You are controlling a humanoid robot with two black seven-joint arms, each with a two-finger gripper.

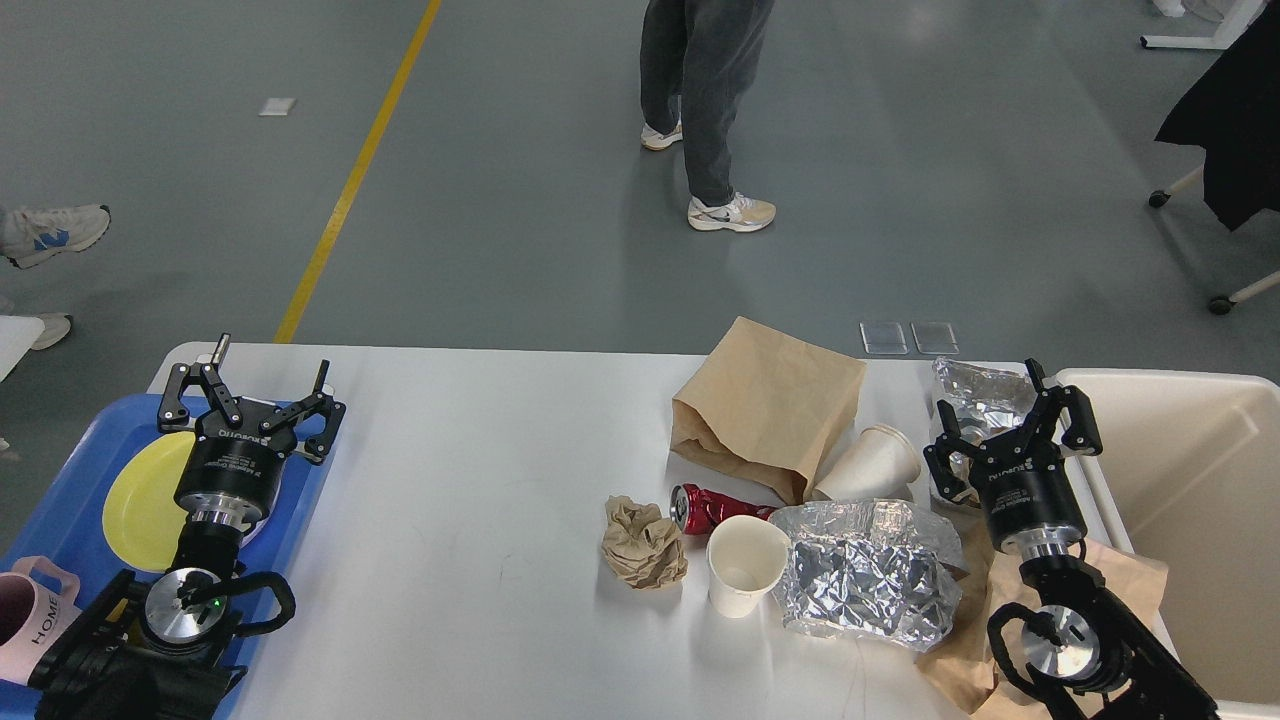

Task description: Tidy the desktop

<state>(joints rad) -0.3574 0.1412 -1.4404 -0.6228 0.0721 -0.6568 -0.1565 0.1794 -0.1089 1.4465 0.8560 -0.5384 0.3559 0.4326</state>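
The white desktop (pixel 470 470) carries litter on its right half: a brown paper bag (pixel 770 415), a tipped paper cup (pixel 868 462), a crushed red can (pixel 705 507), a crumpled paper ball (pixel 643 542), an upright paper cup (pixel 745 565) and crumpled foil (pixel 865 585). More foil (pixel 975 390) lies at the far right. My left gripper (pixel 250 385) stands open and empty over the blue tray (pixel 70 490). Open too, my right gripper (pixel 1010 425) holds nothing beside the far foil.
A yellow plate (pixel 145 495) and a pink mug (pixel 30 615) sit in the blue tray. A cream bin (pixel 1190 500) stands off the table's right end. A flattened brown bag (pixel 1130 580) lies under my right arm. A person's legs (pixel 700 100) stand beyond the table.
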